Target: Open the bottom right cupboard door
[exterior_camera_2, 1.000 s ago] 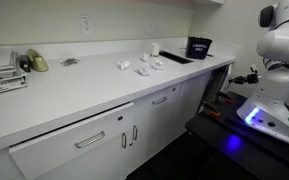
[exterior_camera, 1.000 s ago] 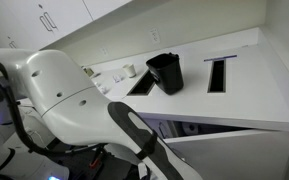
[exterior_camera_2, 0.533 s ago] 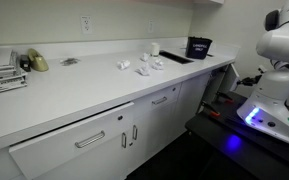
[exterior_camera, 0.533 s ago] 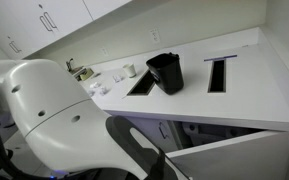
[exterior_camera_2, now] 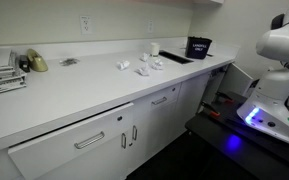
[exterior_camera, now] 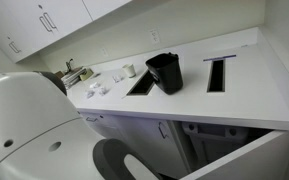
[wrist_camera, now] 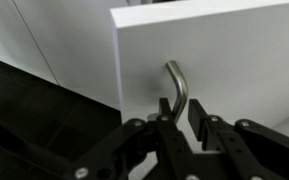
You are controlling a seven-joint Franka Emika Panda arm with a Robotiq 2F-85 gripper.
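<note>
In the wrist view my gripper (wrist_camera: 181,115) sits around the curved metal handle (wrist_camera: 176,82) of a white cupboard door (wrist_camera: 234,55). The jaws stand close together with the handle between them, pressed against the left finger. The door's left edge stands free, with dark floor beside it. In an exterior view the same door (exterior_camera: 249,158) is swung out below the countertop, at the bottom right. My white arm (exterior_camera: 29,125) fills the lower left there and hides the gripper.
A black bin (exterior_camera: 165,72) stands on the white countertop (exterior_camera: 254,95) by two rectangular cut-outs (exterior_camera: 217,73). In an exterior view the robot's body (exterior_camera_2: 279,45) stands at the right, and drawers and doors (exterior_camera_2: 84,140) line the front of the counter.
My arm's white body has shifted left and lower in the exterior view. The cupboard door has swung a little further out from the cabinet.
</note>
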